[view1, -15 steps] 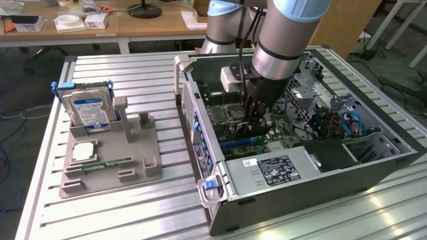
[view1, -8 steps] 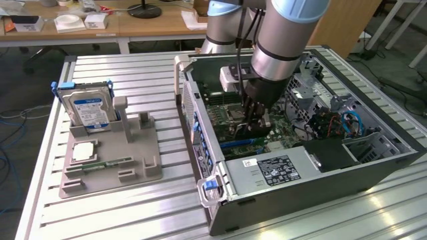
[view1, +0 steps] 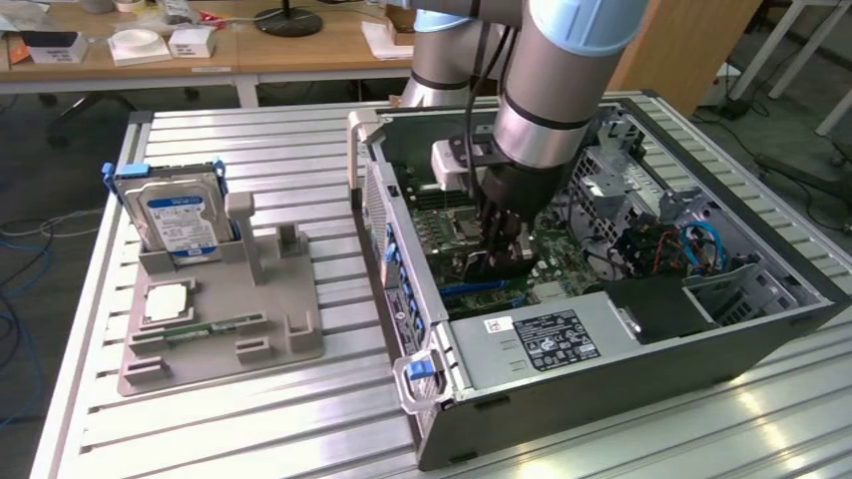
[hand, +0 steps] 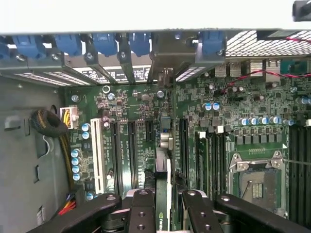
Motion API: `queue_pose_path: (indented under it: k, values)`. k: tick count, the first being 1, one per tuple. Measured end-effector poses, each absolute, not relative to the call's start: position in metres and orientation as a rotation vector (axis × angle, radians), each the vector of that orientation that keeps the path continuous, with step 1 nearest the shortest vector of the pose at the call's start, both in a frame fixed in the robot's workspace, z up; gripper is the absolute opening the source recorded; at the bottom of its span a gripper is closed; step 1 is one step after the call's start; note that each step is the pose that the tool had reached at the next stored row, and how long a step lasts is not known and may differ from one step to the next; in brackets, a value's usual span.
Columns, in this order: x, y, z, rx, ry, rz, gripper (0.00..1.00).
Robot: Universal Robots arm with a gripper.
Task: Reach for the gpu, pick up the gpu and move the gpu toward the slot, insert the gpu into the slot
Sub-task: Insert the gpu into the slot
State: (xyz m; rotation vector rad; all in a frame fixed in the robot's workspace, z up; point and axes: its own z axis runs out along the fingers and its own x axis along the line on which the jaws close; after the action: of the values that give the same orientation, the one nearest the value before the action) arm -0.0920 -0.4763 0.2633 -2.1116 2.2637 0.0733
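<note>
Black end effector (view1: 502, 255) is gripping the thin gpu (hand: 163, 174) by its flat faces, holding it edge-down over the motherboard (hand: 141, 104) inside the case (view1: 600, 399); probably light, stiff, fragile.

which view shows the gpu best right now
The wrist view: the gpu stands edge-on in the gripper, over the motherboard. The exterior view has it mostly hidden behind the gripper, down inside the computer case.

table (view1: 239, 419): slatted metal, glare on slats | desk (view1: 286, 55): wood, behind (small white boxes (view1: 191, 42) on it) | floor (view1: 60, 170): dark grey | cables (view1: 16, 299): loose on floor, exterior view's left
</note>
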Motion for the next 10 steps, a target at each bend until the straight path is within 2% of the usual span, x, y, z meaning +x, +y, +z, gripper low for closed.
queue_pose_path:
  k: [10]
  values:
    - [-0.0920,-0.4763,0.2559,-2.112,2.264,0.072,0.26]
